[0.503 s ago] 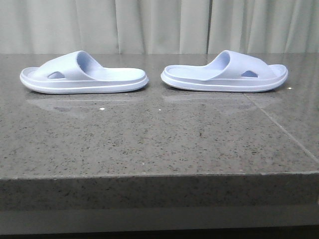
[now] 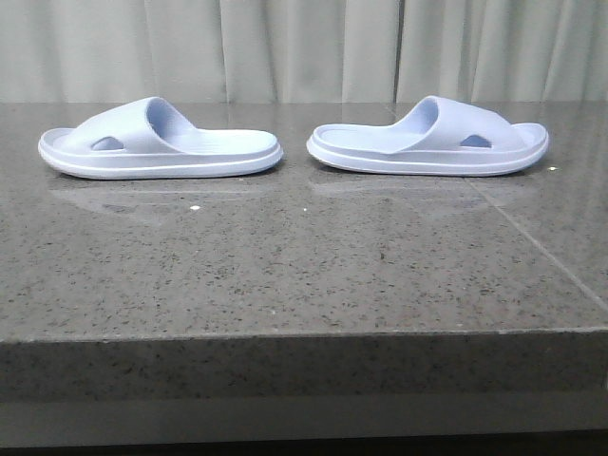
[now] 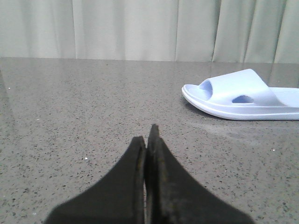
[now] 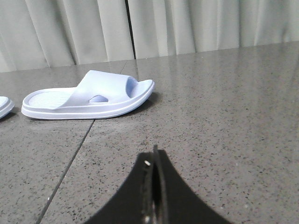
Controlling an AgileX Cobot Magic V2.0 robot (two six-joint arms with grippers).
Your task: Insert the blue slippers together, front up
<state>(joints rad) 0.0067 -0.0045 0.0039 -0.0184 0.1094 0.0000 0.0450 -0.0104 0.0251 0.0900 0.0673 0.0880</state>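
Two pale lavender-blue slippers lie sole-down on the grey stone table, side-on to the front camera, heels towards each other. The left slipper (image 2: 157, 141) has its toe at the far left; it also shows in the left wrist view (image 3: 243, 94). The right slipper (image 2: 432, 138) has its toe at the far right; it also shows in the right wrist view (image 4: 88, 95). My left gripper (image 3: 146, 136) is shut and empty, low over the table, well short of its slipper. My right gripper (image 4: 154, 155) is shut and empty, likewise apart from its slipper. Neither gripper shows in the front view.
The speckled grey table (image 2: 304, 256) has a seam line (image 2: 532, 237) running across its right part and a front edge (image 2: 304, 332) near the camera. Pale curtains (image 2: 304, 47) hang behind the table.
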